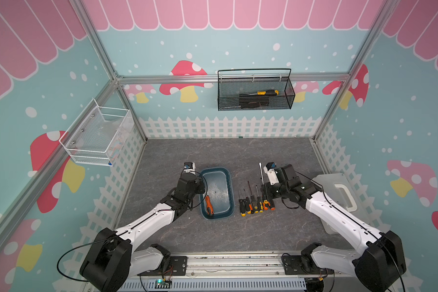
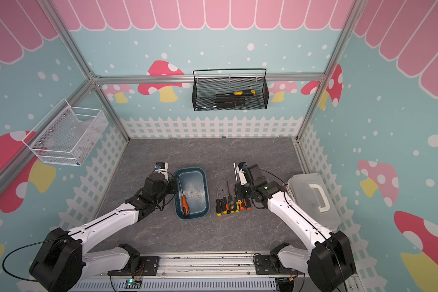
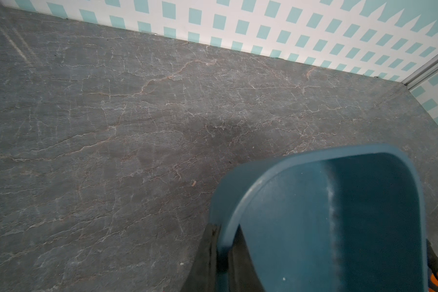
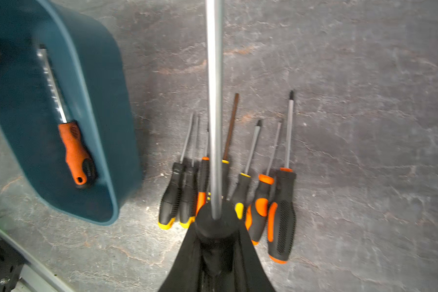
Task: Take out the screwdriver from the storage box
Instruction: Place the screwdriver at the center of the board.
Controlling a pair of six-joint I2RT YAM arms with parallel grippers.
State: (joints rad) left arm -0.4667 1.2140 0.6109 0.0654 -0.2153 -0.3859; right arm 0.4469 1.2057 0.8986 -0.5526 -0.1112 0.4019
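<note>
The storage box [image 1: 231, 192] [image 2: 205, 192] is a shallow teal tub in the middle of the table. An orange-handled screwdriver [image 1: 209, 205] [image 2: 184, 203] [image 4: 75, 149] lies inside it along its left wall. My left gripper [image 3: 224, 250] is shut on the box's left rim [image 3: 240, 202], one finger outside and one inside. To the right of the box, my right gripper [image 4: 216, 227] is shut on the black handle of a long silver-shafted screwdriver [image 4: 214, 101] [image 1: 261, 173]. It holds that tool over a row of screwdrivers [image 4: 261, 197], shaft pointing away.
Several screwdrivers [image 1: 254, 203] [image 2: 230, 204] lie side by side right of the box. A white lidded case [image 1: 339, 197] stands at the right wall. A black mesh basket [image 1: 256, 101] hangs on the back wall and a white wire basket [image 1: 99, 136] on the left wall.
</note>
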